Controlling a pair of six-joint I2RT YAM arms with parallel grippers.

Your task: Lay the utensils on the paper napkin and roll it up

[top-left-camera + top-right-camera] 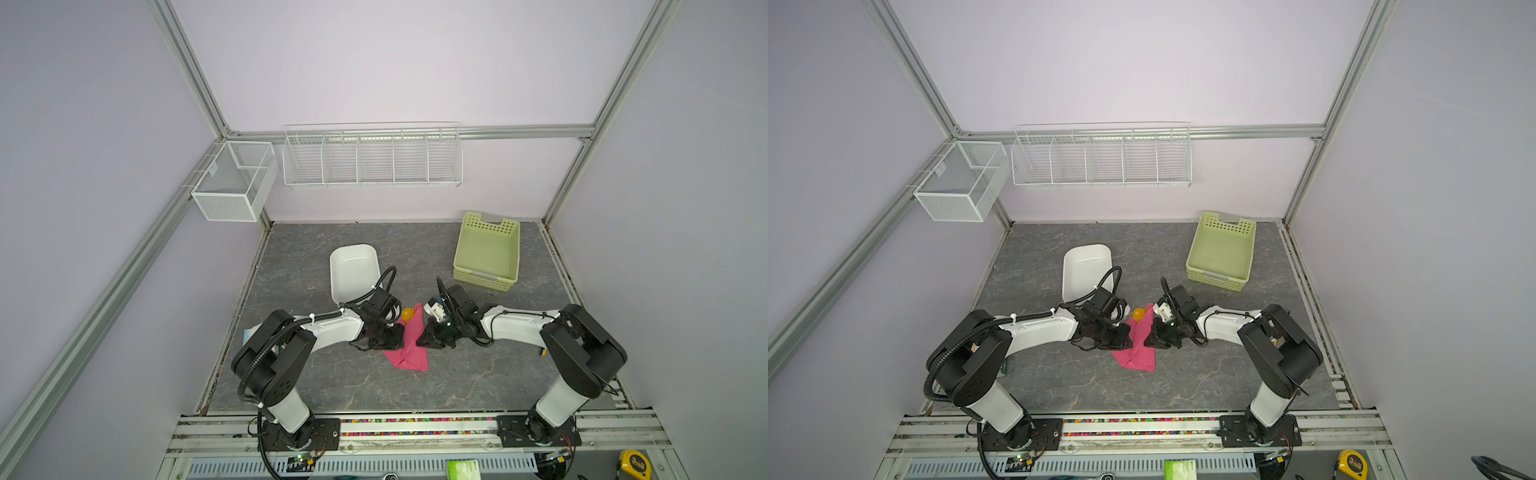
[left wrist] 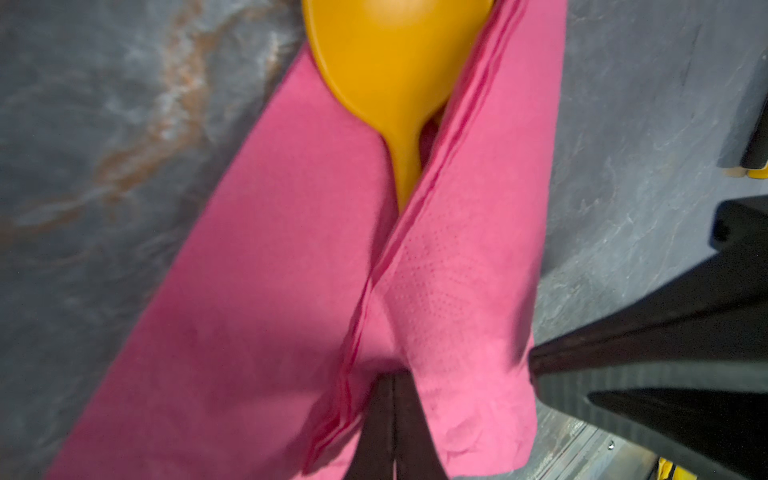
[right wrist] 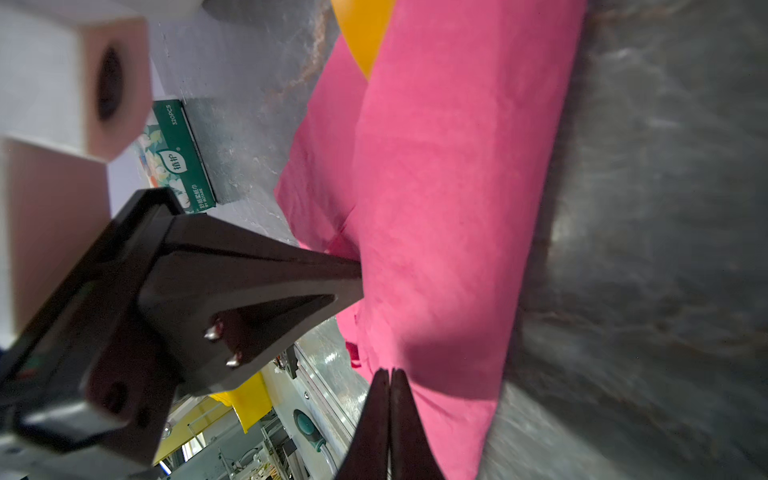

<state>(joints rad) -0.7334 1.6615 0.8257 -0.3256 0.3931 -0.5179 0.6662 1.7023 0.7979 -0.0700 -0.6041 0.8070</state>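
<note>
The pink paper napkin (image 1: 409, 353) (image 1: 1138, 355) lies mid-table, folded over lengthwise into a loose roll (image 2: 270, 270) (image 3: 449, 187). An orange spoon (image 1: 407, 313) (image 1: 1138, 314) sticks its round bowl (image 2: 390, 62) (image 3: 363, 33) out of the far end; its handle runs under the fold. No other utensils show. My left gripper (image 1: 401, 338) (image 2: 392, 376) is shut, its tip tucked into the napkin's fold from the left. My right gripper (image 1: 419, 338) (image 3: 390, 372) is shut too, its tip against the roll's right side. The two tips nearly face each other across the napkin.
A white tub (image 1: 353, 270) stands behind the left arm. A pale green basket (image 1: 486, 249) sits at the back right. A green-sided tissue box (image 3: 178, 158) lies at the table's left edge. Wire baskets (image 1: 372, 156) hang on the back wall.
</note>
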